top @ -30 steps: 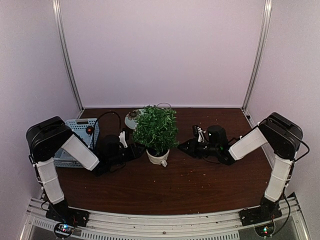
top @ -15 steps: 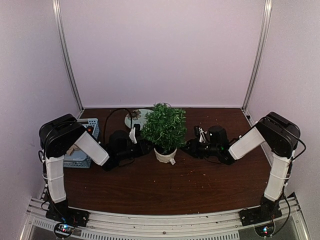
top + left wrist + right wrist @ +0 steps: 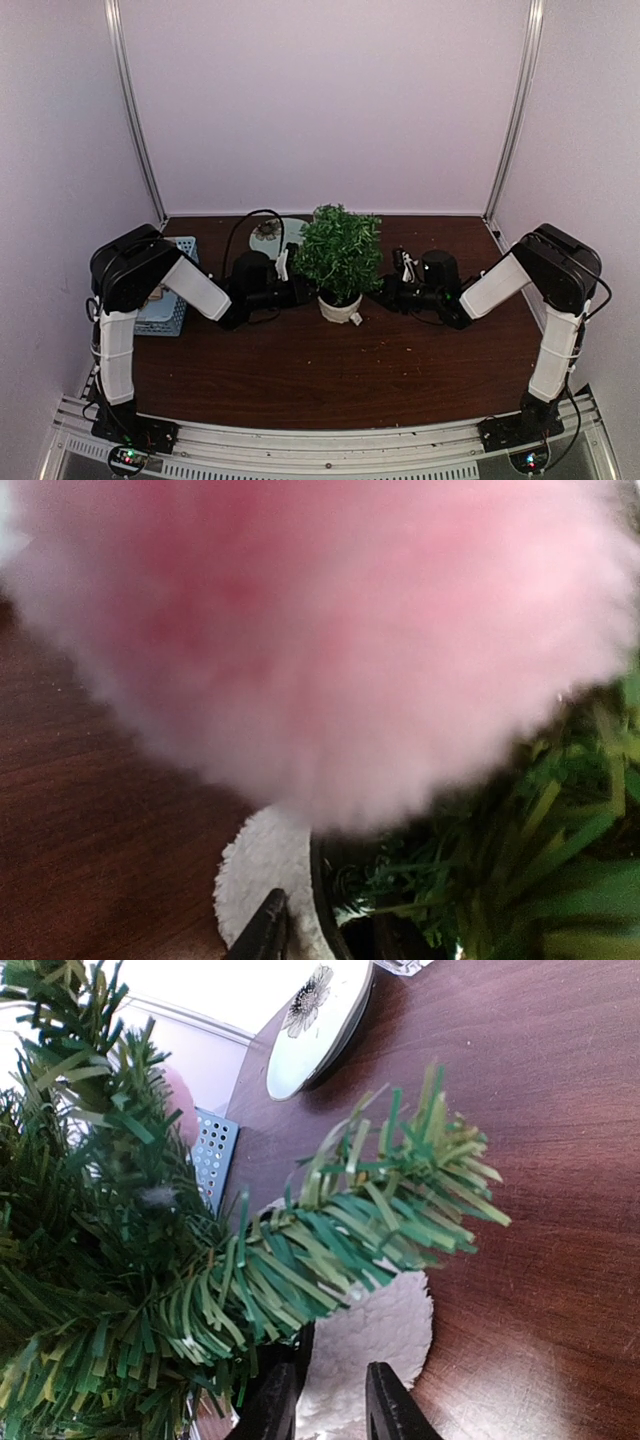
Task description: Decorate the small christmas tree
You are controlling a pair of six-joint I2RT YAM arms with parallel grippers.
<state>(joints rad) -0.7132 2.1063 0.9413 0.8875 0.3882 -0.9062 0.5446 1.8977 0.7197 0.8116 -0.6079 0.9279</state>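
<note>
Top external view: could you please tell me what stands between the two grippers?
The small christmas tree stands between the left gripper and right gripper, in the top external view.

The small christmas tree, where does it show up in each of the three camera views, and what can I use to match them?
Top external: the small christmas tree stands mid-table, at the centre of the picture.
Left wrist: lower right corner, green needles below a blurred pink fluff.
Right wrist: fills the left half, with one branch reaching right.
Shared landmark: its off-white pot, bottom centre in both wrist views.
</note>
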